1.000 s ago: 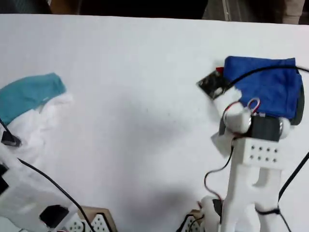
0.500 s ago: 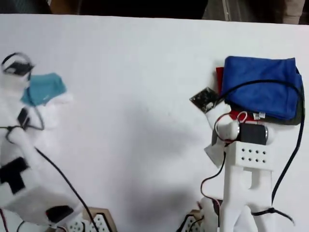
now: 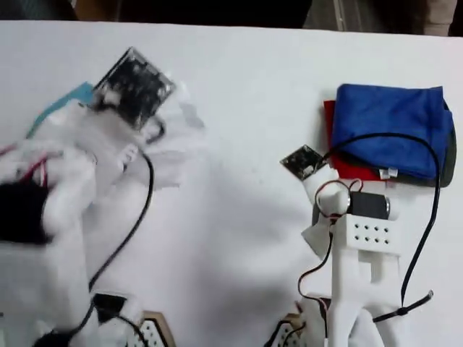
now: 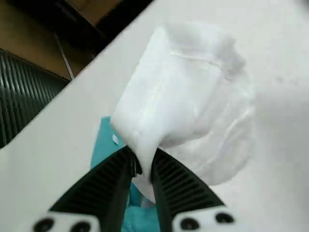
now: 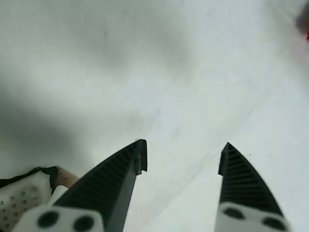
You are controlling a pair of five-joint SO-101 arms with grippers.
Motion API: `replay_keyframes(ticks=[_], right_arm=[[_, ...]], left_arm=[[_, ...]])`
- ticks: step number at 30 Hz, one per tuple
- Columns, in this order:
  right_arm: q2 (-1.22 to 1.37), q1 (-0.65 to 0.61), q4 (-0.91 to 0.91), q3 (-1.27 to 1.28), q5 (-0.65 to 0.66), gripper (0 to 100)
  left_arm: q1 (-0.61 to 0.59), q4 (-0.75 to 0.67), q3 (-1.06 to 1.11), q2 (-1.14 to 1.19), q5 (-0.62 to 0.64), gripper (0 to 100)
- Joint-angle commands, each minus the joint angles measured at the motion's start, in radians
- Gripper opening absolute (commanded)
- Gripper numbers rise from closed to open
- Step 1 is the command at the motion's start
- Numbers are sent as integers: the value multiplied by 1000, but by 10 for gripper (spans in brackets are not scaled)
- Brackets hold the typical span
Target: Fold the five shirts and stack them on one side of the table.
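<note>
White shirt [image 4: 193, 96]: a bunched fold of it is pinched between the two dark ribbed fingers of the left gripper [image 4: 143, 162]. The jaws are almost fully closed, with just the thickness of the cloth between them. Beyond the grip, the rest of the shirt spreads loosely over the table [image 3: 239, 87], on its left half in the high view.

Teal shirt [image 4: 104, 145]: lies on the table just beside and partly under the white shirt. A corner of it shows behind the left arm [image 3: 65, 166] in the high view.

Blue shirt [image 3: 391, 130]: folded, on top of a stack at the right side of the table.

Red shirt [image 3: 347, 170]: directly under the blue one, its edges showing along the stack's left and near sides.

Dark cloth [image 3: 450, 155]: a thin strip at the stack's right edge, beneath the blue shirt; what it is cannot be told.

Right gripper [image 5: 184, 147]: jaws spread wide apart, holding nothing, over bare white table surface. In the high view the right arm [image 3: 362, 246] stands just beside the stack, on its near left side. A black cable loops from this arm across the blue shirt.
</note>
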Motion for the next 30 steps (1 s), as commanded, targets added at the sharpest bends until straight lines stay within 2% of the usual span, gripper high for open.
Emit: replay_keyframes(ticks=[1,7,14,17,22,26,30], right_arm=[[-38,-7,-8,-5,-5,245],[-38,-12,-8,-6,-78,246],[-38,-12,-8,-6,-78,246],[-38,-12,-8,-6,-78,246],[-38,-38,-13,-9,-74,246],[-30,-209,-108,-8,-112,246],[4,-424,-288,-25,-262,244]], left_arm=[[25,-49,-36,-44,61,24],[21,-44,67,-29,64,24],[-84,-138,331,-31,49,24],[-233,-187,432,-35,-44,24],[-624,-367,584,-35,-184,24],[-848,-534,705,-29,-242,24],[-931,-632,817,-32,-245,24]])
